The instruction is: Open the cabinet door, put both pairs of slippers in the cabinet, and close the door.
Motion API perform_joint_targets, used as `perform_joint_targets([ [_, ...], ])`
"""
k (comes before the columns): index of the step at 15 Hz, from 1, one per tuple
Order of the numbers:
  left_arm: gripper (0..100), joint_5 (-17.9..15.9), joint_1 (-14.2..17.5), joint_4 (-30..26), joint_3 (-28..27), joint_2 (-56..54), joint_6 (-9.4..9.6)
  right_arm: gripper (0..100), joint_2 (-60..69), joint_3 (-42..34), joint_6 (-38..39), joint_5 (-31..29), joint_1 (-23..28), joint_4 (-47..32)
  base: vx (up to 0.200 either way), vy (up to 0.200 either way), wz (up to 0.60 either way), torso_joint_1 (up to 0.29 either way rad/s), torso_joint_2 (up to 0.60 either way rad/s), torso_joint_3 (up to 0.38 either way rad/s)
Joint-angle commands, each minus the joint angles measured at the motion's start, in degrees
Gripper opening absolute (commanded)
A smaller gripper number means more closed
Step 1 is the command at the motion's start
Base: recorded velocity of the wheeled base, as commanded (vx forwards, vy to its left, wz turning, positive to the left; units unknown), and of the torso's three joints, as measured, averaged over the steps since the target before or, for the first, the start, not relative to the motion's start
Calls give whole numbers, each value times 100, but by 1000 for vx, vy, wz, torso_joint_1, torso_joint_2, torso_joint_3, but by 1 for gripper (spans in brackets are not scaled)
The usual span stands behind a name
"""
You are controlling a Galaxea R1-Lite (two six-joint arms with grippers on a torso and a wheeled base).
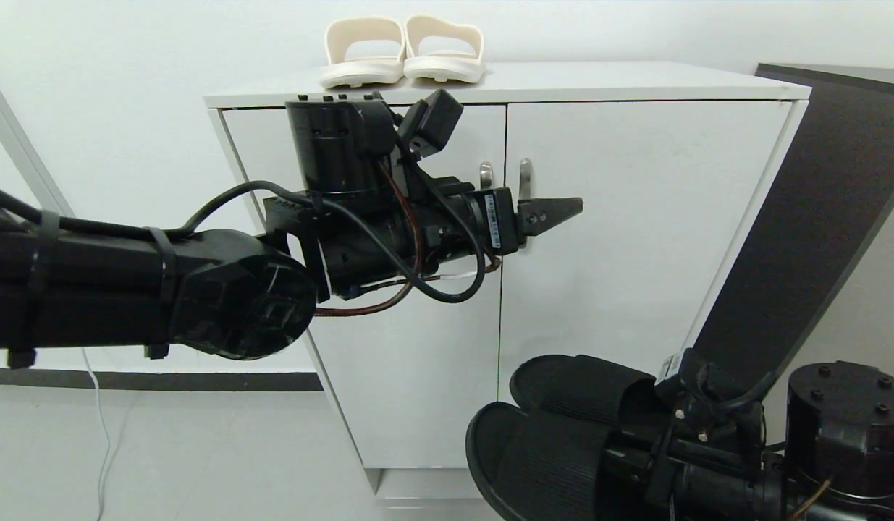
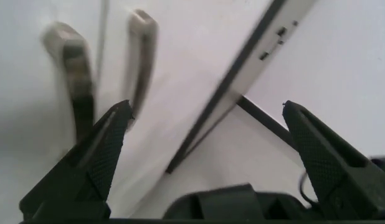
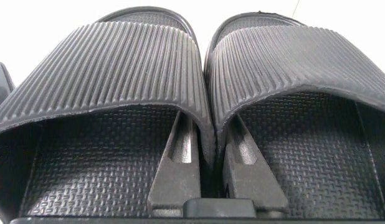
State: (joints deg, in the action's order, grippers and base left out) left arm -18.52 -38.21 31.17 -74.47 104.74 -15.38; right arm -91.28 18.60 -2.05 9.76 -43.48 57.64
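Hovering just in front of the two handles [image 1: 525, 179], the left gripper [image 1: 562, 210] has its jaws wide apart. Both doors of the cabinet [image 1: 635, 253] look shut. The handles stand close beside each other, so I think the jaws may catch both of them, or only the edge of one and slide off at the pull.

The right gripper [image 3: 208, 134] is low in front of the right door, its jaws clamped on the black slippers [image 1: 562, 427], pinching their two inner walls together. If the right door swings out, it may hit this pair or the arm. The pinch is narrow, so one slipper may drop.

The white slippers [image 1: 403, 51] lie on top, near the front edge, and a hard pull may shake them off.
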Motion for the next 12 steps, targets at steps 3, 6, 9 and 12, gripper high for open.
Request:
perform_joint_targets([
  [3,100,68,-3,-15,-252,222,9,0,5,12,-6,-1,-2,2,0,0,0,0,0,0],
  [6,100,112,-3,-199,-586,468,9,0,14,3,-6,-1,-2,2,0,0,0,0,0,0],
  [9,100,112,-3,-243,-665,547,9,0,14,3,3,-1,-2,2,0,0,0,0,0,0],
  [12,0,103,-3,-243,-533,477,44,0,23,-32,-15,-1,-2,-7,0,0,0,0,0,0],
])
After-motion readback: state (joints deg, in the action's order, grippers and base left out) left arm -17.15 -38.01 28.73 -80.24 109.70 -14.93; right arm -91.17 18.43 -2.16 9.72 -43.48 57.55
